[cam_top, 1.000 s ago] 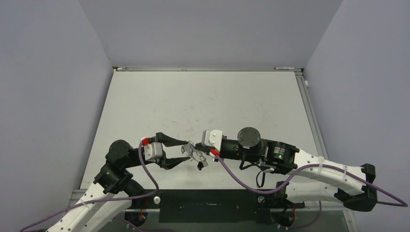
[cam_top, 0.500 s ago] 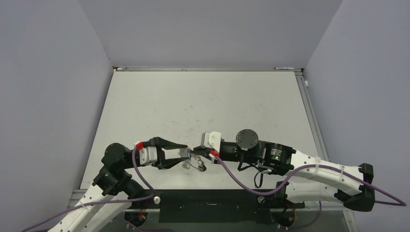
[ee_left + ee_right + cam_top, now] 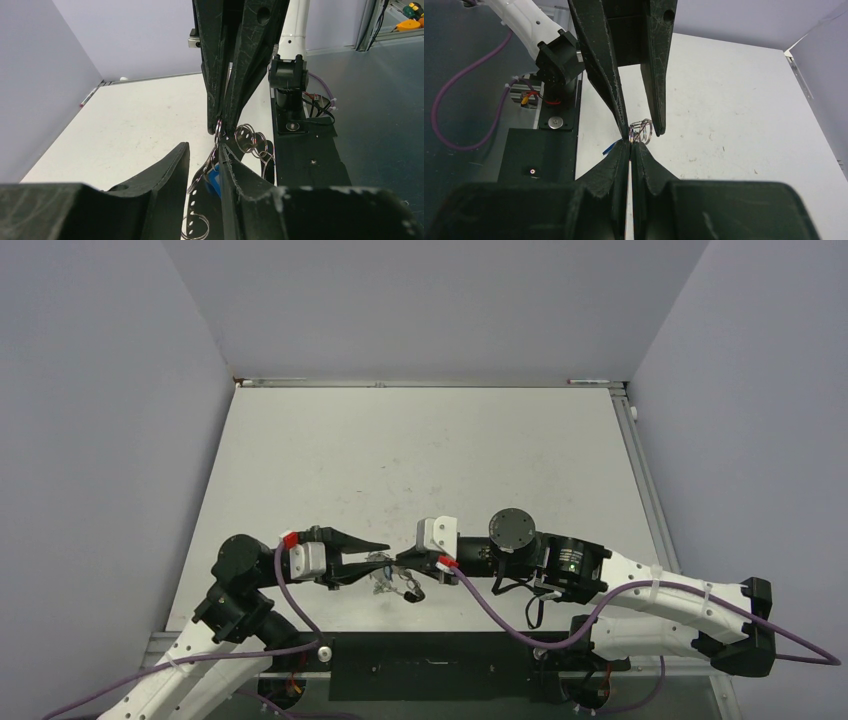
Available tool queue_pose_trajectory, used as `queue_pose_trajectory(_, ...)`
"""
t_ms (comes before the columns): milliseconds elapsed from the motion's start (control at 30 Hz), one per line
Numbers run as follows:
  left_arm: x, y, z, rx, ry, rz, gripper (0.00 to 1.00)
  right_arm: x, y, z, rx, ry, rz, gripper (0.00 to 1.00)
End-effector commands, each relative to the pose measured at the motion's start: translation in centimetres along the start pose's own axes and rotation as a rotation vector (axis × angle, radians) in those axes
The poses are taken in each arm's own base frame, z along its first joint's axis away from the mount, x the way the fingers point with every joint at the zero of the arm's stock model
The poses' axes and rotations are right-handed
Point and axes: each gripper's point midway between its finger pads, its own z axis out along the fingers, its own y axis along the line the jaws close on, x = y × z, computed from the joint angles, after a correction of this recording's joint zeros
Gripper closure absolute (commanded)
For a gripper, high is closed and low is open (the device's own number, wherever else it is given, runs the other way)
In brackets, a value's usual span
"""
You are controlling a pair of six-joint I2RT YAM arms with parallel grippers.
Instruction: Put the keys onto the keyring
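My right gripper (image 3: 630, 141) is shut on the thin wire of the keyring (image 3: 203, 170), holding it well above the table near the front edge. The blue-capped key (image 3: 213, 181) hangs on that wire, against the inner face of my left gripper's right finger. My left gripper (image 3: 204, 150) faces the right one tip to tip, jaws a little apart, with the wire and the blue key in the gap. From above, both grippers (image 3: 378, 560) (image 3: 403, 562) meet over the dangling keyring (image 3: 392, 578). Small split rings (image 3: 245, 137) hang along the wire.
The white table (image 3: 420, 460) stretches back to purple walls on three sides. A black base plate (image 3: 430, 655) with the arm mounts runs along the near edge, right below the grippers. Purple cables (image 3: 500, 615) loop off both wrists.
My left gripper has narrowed its jaws around the wire and blue key. The right gripper has shifted slightly toward the near edge and stayed shut.
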Motion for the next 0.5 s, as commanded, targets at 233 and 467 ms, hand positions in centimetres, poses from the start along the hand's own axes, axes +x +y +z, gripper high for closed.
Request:
queue_pose_trajectory(233,-0.87,0.07,0.28,0.011,-0.027,0.006,0.93,-4.43,0.02,0.12,-0.022,-0.149,-0.036,0.95)
queue_pose_trajectory(467,-0.90,-0.13,0.30,0.021,-0.034,0.002,0.92,-4.64,-0.13,0.37,-0.018,-0.159,-0.037,0.95)
